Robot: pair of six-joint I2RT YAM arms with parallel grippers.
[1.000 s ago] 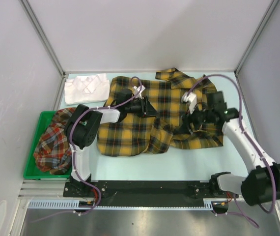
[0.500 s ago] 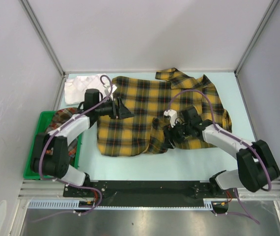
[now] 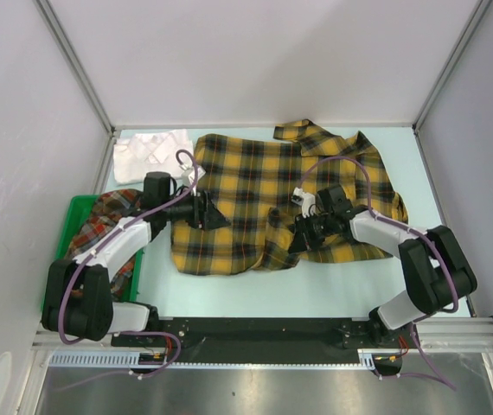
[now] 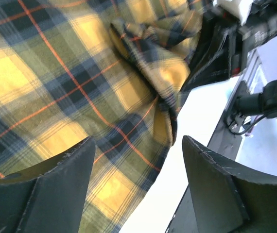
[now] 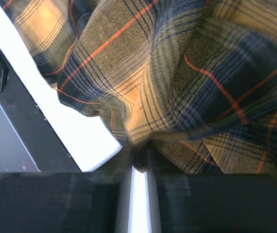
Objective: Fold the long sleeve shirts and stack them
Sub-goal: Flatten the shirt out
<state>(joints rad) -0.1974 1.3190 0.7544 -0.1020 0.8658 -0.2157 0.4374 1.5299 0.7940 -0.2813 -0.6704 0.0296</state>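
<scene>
**While the right gripper (image 3: 303,235) pinches the yellow-and-black plaid button-up shirt (image 3: 251,181), the left gripper (image 3: 216,214) stands wide**

Where the yellow-and-black plaid button-up shirt lies across the middle of the pale worktop (image 3: 229,294), its collar points to the right. Its right half is rumpled and doubled over on itself. The right gripper sits low at that bunched near edge. Its wrist view, though blurred, shows the two dark fingers (image 5: 80,204) drawn almost together with a fold of plaid cloth caught between them. The left gripper hangs over the shirt's left half. Its fingers (image 4: 51,194) are spread well apart and hold nothing, with flat plaid and a strip of worktop between them. A plain white folded shirt (image 3: 151,154) rests at the far left corner, just beside the plaid shirt's hem. A red-orange plaid shirt (image 3: 99,232) lies heaped in the green plastic bin (image 3: 72,212) at the left edge, partly hidden by the left arm.
</scene>
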